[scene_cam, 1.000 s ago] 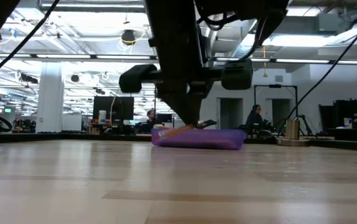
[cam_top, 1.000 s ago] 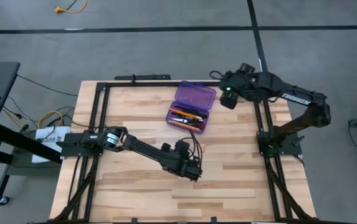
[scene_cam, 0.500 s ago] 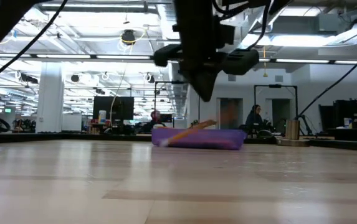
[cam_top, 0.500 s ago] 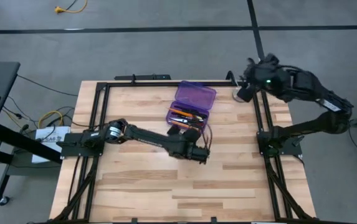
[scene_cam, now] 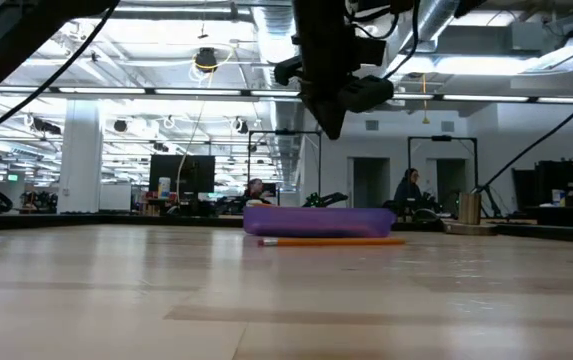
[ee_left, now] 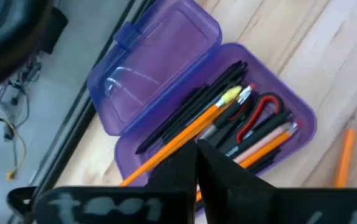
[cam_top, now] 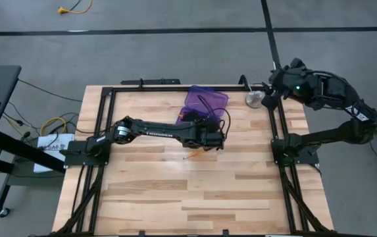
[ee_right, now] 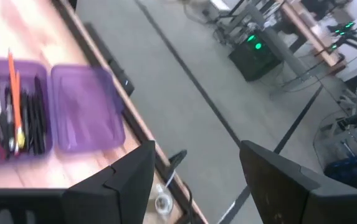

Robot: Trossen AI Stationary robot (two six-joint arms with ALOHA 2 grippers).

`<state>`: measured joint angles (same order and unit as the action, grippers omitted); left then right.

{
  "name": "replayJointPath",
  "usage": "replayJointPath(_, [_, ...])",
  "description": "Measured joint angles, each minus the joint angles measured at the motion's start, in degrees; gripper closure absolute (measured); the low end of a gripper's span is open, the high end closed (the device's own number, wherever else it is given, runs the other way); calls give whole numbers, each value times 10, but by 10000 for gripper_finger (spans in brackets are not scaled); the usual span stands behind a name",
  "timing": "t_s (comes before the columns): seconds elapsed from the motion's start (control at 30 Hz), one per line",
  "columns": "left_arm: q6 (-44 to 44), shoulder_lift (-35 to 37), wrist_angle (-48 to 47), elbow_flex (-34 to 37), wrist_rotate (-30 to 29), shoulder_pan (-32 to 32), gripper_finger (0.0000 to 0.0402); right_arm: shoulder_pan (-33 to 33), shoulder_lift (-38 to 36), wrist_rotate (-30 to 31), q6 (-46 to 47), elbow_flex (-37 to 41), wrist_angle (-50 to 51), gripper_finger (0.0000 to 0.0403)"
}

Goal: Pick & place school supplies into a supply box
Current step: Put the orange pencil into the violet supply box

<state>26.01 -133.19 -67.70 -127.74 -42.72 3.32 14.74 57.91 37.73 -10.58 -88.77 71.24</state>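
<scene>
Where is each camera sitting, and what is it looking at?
High view: above the table, looking straight down; both arms, left gripper over the purple case.
Low view: at tabletop height, looking across; an arm hangs above the case and a loose orange pencil.
Left wrist view: down past its shut fingers into the open case.
Right wrist view: between its open fingers, table edge and floor.
All four views show the case.

A robotics lab in a large open-plan workspace. The wooden table [cam_top: 175, 178] sits in a black metal frame [cam_top: 102, 118] on grey concrete floor [cam_top: 175, 52], and beyond it stretch fluorescent ceiling lights [scene_cam: 116, 90], monitors [scene_cam: 191, 172] and seated people [scene_cam: 408, 188].
</scene>
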Motion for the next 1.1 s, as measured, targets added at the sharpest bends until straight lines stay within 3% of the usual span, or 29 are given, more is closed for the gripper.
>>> replayJointPath(0.17, [-8, 0, -32, 0, 5, 12, 401, 0, 1, -4, -25, 0, 41, 173])
replayJointPath(0.27, [-41, 0, -40, 0, 44, 27, 401, 0, 2, -4, -34, 0, 53, 173])
replayJointPath(0.53, [-163, 0, 9, 0, 273, 38, 401, 0, 1, -4, -32, 0, 123, 173])
replayJointPath(0.67, [-217, 0, 25, 0, 335, 24, 401, 0, 1, -5, 4, 0, 174, 173])
replayJointPath(1.1, [-286, 16, -3, 7, 349, -31, 401, -1, -51, -103, 31, 0, 187, 173])
